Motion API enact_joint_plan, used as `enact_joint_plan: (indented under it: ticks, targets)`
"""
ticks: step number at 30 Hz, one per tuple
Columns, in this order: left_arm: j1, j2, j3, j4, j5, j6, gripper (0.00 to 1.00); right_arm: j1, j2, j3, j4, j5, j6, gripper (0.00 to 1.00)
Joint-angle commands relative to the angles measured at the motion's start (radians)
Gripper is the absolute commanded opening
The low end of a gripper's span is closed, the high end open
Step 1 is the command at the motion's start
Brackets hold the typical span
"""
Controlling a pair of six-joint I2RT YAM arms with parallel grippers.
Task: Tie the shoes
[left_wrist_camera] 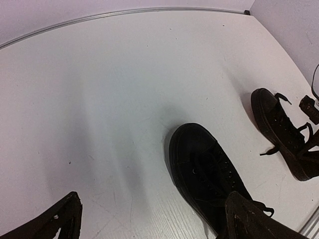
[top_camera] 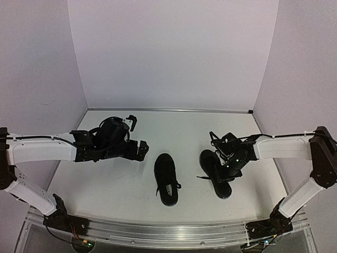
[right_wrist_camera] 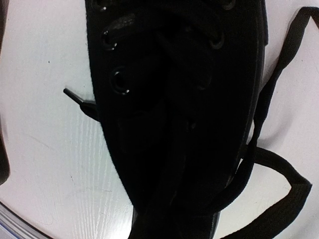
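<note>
Our left claw (top_camera: 138, 136) spread wide at ten o'clock from one shoe (top_camera: 167, 179), our right claw (top_camera: 230, 161) over the other shoe (top_camera: 218, 184), its grip we cannot tell, laces (right_wrist_camera: 279, 64) loose.

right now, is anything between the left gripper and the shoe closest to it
Nothing. In the top view only bare white table separates the left gripper from the centre shoe.
</note>
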Motion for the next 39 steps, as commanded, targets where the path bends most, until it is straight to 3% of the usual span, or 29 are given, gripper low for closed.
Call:
enact_joint_plan:
  ticks: [1,10,20,32,39]
  targets:
    - [0.001,-0.036,-0.006,0.012,-0.033,-0.001,1.00,0.018,-0.043,-0.024,0.164,-0.208,0.074,0.00]
    - [0.001,-0.066,-0.008,0.006,-0.055,-0.012,1.00,0.124,0.030,0.062,0.247,-0.238,0.175,0.00]
    - [0.001,-0.121,0.011,-0.047,-0.088,-0.036,1.00,0.266,0.327,0.251,0.491,-0.347,0.334,0.00]
    - [0.029,-0.223,0.061,-0.172,-0.188,-0.049,1.00,0.373,0.698,0.768,0.573,-0.451,0.447,0.00]
    - [0.113,-0.257,0.038,-0.194,-0.110,-0.067,1.00,0.375,0.903,1.177,0.509,-0.456,0.363,0.00]
